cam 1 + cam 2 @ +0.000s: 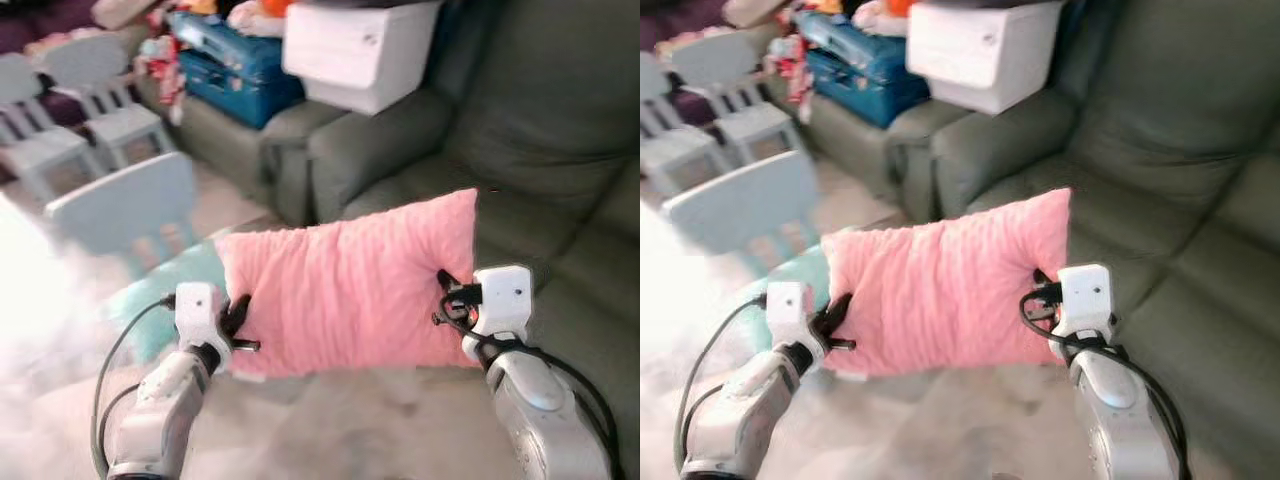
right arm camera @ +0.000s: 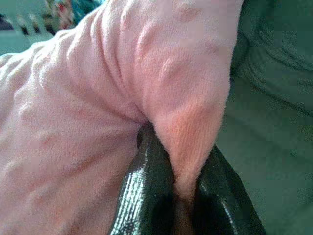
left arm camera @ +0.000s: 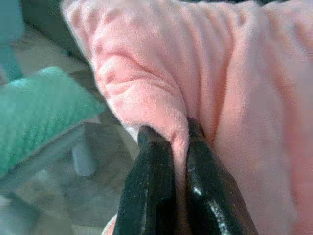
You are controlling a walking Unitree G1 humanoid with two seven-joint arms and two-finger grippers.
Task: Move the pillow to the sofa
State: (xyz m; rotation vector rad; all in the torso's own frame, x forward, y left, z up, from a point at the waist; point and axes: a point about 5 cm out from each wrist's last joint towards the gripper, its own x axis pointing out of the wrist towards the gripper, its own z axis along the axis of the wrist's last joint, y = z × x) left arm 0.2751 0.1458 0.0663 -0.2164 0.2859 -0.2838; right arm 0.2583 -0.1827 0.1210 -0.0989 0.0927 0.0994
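Note:
A pink pillow (image 1: pixel 350 285) hangs stretched between my two arms, in front of the grey-green sofa (image 1: pixel 540 150). My left gripper (image 1: pixel 236 318) is shut on the pillow's left edge; the left wrist view has a fold of pink fabric (image 3: pixel 178 132) pinched between the black fingers (image 3: pixel 151 186). On the pillow's right edge my right gripper (image 1: pixel 446 292) is shut too, with fabric (image 2: pixel 190 127) squeezed between its fingers (image 2: pixel 146 191). The pillow's right end is over the sofa's seat cushion (image 1: pixel 1140 230).
A white box (image 1: pixel 355 50) and blue suitcases (image 1: pixel 235 65) lie piled on the sofa's far left part. Pale blue child chairs (image 1: pixel 125 205) stand on the floor at the left, and a teal cushion (image 1: pixel 165 290) lies below the pillow's left end. The sofa seat on the right is bare.

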